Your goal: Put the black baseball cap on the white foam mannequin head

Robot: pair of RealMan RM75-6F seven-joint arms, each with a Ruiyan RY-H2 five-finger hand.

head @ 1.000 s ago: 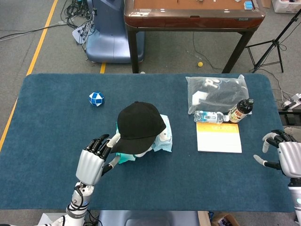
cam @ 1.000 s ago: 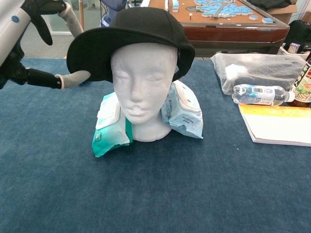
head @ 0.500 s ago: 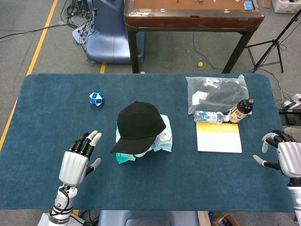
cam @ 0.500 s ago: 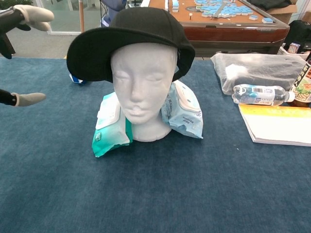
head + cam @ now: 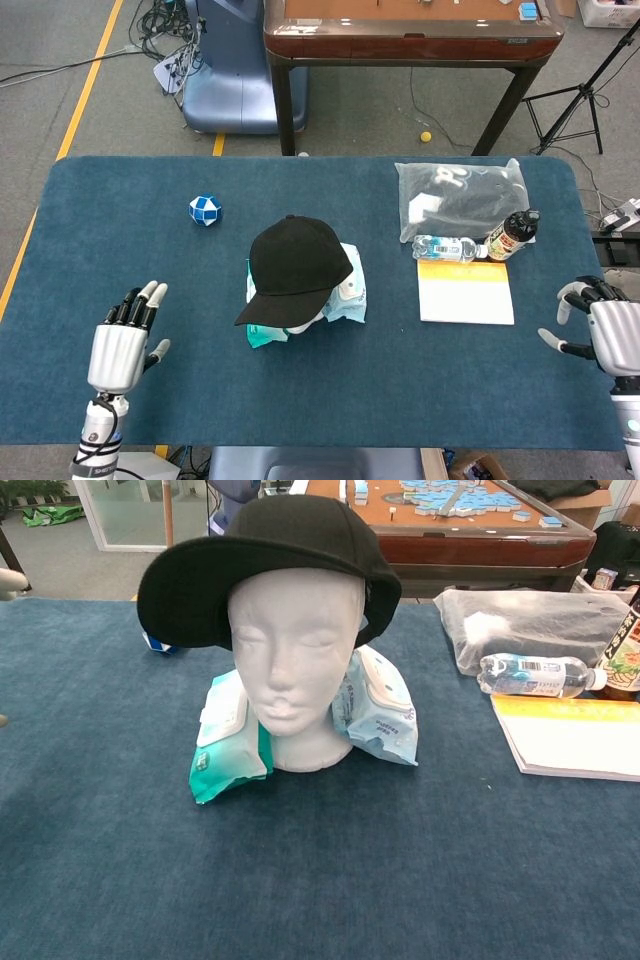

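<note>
sitting on the white foam mannequin head (image 5: 292, 660), the black baseball cap (image 5: 295, 265) has its brim out to one side, wipe packs (image 5: 232, 738) tucked against the neck on the blue counter (image 5: 130, 250). the left hand (image 5: 120, 343) hovers well apart from it, fingers spread, holding nothing. the right hand (image 5: 598, 325) hovers at the counter's right edge, fingers loosely apart and empty.

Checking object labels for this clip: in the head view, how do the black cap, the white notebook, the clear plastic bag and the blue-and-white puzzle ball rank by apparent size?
1. clear plastic bag
2. black cap, though it sits higher, nearer the camera, so this is unsure against the bag
3. white notebook
4. puzzle ball, clearly smallest
</note>
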